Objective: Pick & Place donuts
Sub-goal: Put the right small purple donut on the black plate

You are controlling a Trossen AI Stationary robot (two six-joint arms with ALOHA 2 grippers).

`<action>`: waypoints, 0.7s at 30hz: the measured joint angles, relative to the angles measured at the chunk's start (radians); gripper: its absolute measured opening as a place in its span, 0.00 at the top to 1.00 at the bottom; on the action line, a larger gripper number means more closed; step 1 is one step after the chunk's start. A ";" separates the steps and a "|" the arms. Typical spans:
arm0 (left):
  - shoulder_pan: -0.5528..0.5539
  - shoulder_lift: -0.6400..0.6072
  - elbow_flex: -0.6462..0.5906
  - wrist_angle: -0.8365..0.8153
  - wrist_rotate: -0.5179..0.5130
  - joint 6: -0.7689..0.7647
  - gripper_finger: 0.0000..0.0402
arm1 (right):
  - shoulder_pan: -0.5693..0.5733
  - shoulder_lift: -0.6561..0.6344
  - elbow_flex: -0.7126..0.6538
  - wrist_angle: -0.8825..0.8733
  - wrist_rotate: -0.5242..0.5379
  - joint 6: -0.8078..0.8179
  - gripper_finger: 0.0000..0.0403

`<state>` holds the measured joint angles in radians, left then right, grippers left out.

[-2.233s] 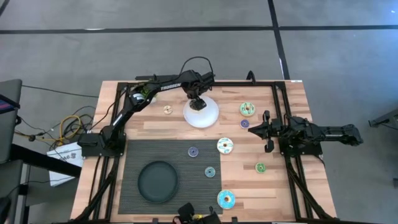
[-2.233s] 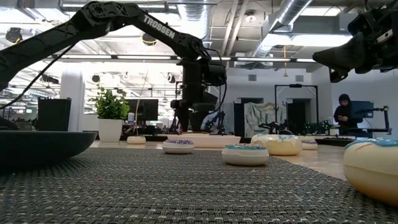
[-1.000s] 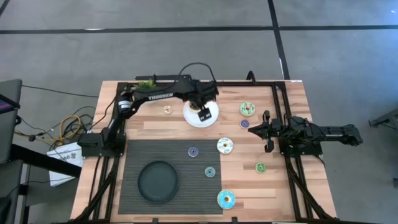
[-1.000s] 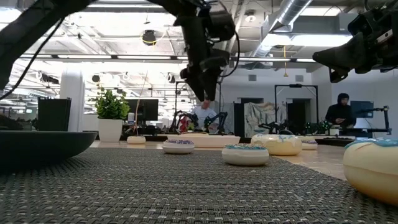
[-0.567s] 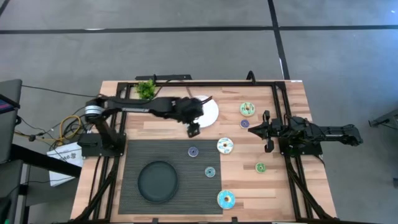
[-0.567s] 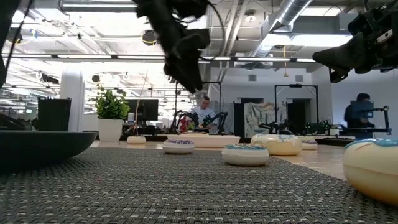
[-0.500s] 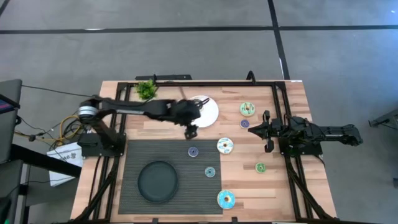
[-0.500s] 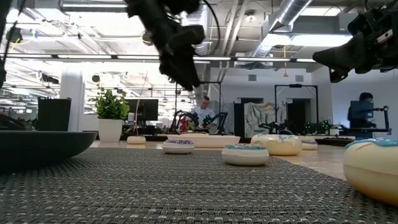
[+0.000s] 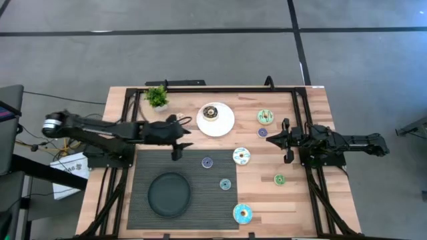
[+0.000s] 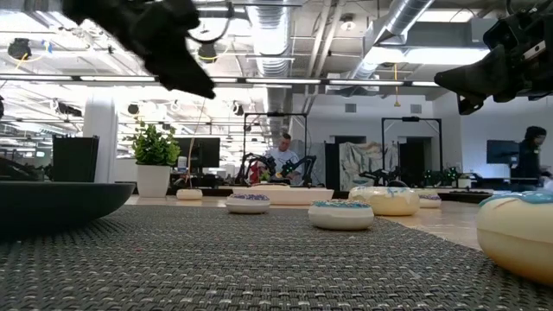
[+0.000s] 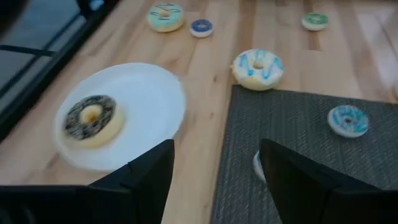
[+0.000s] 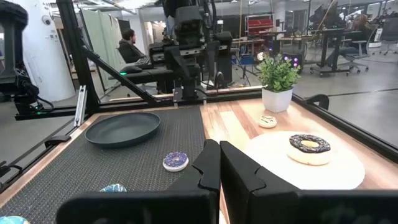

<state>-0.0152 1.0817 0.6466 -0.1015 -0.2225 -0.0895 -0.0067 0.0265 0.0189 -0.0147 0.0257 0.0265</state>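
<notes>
Donuts are spread all over the table: the chocolate donut (image 9: 211,113) sits on the white plate (image 9: 225,124) at about twelve o'clock, the white donut (image 9: 241,157) lies on bare wood just off the mat's (image 9: 147,167) two o'clock corner, and the blue donut (image 9: 242,213) is down at five o'clock on the mat's edge. The left gripper (image 9: 176,148) hangs over the mat's far edge at ten o'clock, fingers parted and carrying nothing. The right gripper (image 9: 287,141) waits out at three o'clock, fingers pressed together, empty.
</notes>
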 joint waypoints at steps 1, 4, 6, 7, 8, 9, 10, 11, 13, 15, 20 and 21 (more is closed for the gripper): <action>-0.001 -0.035 -0.029 0.005 -0.002 0.001 0.43 | 0.000 0.000 0.000 0.000 0.000 0.000 1.00; -0.002 -0.146 -0.116 0.006 -0.001 0.019 0.43 | 0.000 0.000 0.000 0.001 0.000 0.000 1.00; -0.002 -0.217 -0.170 0.018 -0.001 0.026 0.43 | 0.000 0.000 0.000 0.005 0.002 0.000 1.00; -0.002 -0.255 -0.197 0.026 -0.001 0.026 0.43 | 0.000 0.000 0.000 0.006 0.002 0.000 1.00; -0.002 -0.291 -0.225 0.038 -0.001 0.026 0.43 | 0.000 0.000 0.000 0.007 0.002 0.000 1.00; -0.001 -0.326 -0.251 0.057 -0.001 0.028 0.43 | 0.000 0.000 0.000 0.008 0.003 0.000 1.00; -0.001 -0.363 -0.277 0.073 0.000 0.033 0.43 | 0.000 0.000 0.000 0.009 0.003 0.000 1.00; -0.001 -0.400 -0.300 0.076 0.006 0.038 0.43 | 0.000 0.000 -0.001 0.012 0.003 0.008 1.00; -0.001 -0.470 -0.341 0.078 0.012 0.041 0.43 | 0.000 0.000 -0.003 0.026 0.005 0.061 1.00; -0.001 -0.537 -0.381 0.076 0.031 0.050 0.43 | -0.002 0.000 -0.003 0.072 0.016 0.110 1.00; -0.001 -0.677 -0.483 0.155 0.139 0.092 0.43 | -0.002 0.016 -0.001 0.219 0.049 0.130 1.00; -0.001 -0.700 -0.501 0.185 0.154 0.099 0.43 | -0.002 0.037 0.006 0.235 0.075 0.131 1.00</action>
<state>-0.0162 0.3814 0.1453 0.0835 -0.0683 0.0093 -0.0085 0.0640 0.0251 0.2203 0.1006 0.1574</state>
